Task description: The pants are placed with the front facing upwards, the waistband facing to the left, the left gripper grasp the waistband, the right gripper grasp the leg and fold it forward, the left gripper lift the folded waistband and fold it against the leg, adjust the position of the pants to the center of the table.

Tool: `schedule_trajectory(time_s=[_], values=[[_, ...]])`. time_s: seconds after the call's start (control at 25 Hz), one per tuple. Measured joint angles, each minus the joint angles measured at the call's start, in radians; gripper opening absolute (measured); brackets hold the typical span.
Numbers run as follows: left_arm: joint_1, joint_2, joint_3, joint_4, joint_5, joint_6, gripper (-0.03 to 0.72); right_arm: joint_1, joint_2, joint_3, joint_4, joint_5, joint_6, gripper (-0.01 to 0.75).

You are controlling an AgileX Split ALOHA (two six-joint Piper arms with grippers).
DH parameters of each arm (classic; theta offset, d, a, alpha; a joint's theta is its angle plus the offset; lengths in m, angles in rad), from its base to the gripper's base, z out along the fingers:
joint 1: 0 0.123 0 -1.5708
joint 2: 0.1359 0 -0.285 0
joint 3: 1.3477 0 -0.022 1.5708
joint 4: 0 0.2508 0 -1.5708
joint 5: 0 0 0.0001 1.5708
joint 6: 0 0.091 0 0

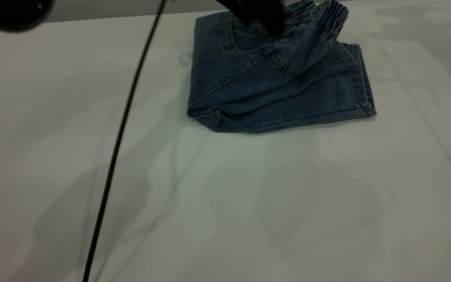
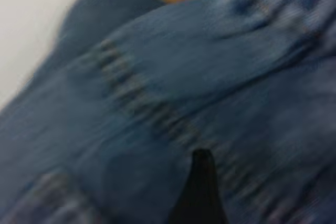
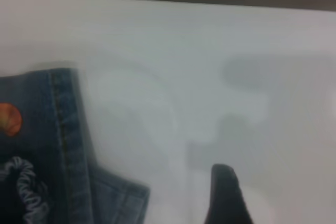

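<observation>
Pants [image 1: 272,90] folded on the table [image 1: 225,196] — left gripper [image 1: 260,15] over waistband [image 1: 323,15], jaws' state unclear.

left gripper [image 1: 262,17] (dark blur) cut off, hiding the waistband [image 1: 319,15]

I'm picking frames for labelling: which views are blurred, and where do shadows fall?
Left wrist view: pants smeared by motion blur. Right wrist view: soft, shadow patches on the table. Exterior view: pants sharp, broad arm shadows over the table.

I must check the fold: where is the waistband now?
In the exterior view, the waistband lies atop the folded pants, at the table's far edge, right of centre.
</observation>
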Motion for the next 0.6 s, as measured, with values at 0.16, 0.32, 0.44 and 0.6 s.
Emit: schedule_trajectory(time_s=[0.16, 0.32, 0.44, 0.6], values=[[-0.03, 0.023, 0.0, 0.007, -0.014, 0.0, 0.571, 0.0, 0.0, 0.0, 0.004, 0.001, 0.0, 0.386], [-0.04, 0.052, 0.0, 0.02, -0.028, 0.0, 0.571, 0.0, 0.0, 0.0, 0.004, 0.008, 0.0, 0.386], [-0.04, 0.073, 0.0, 0.021, -0.03, 0.002, 0.571, 0.0, 0.0, 0.0, 0.004, 0.013, 0.0, 0.386], [-0.04, 0.089, 0.0, 0.045, -0.029, 0.012, 0.571, 0.0, 0.0, 0.0, 0.004, 0.015, -0.001, 0.386]])
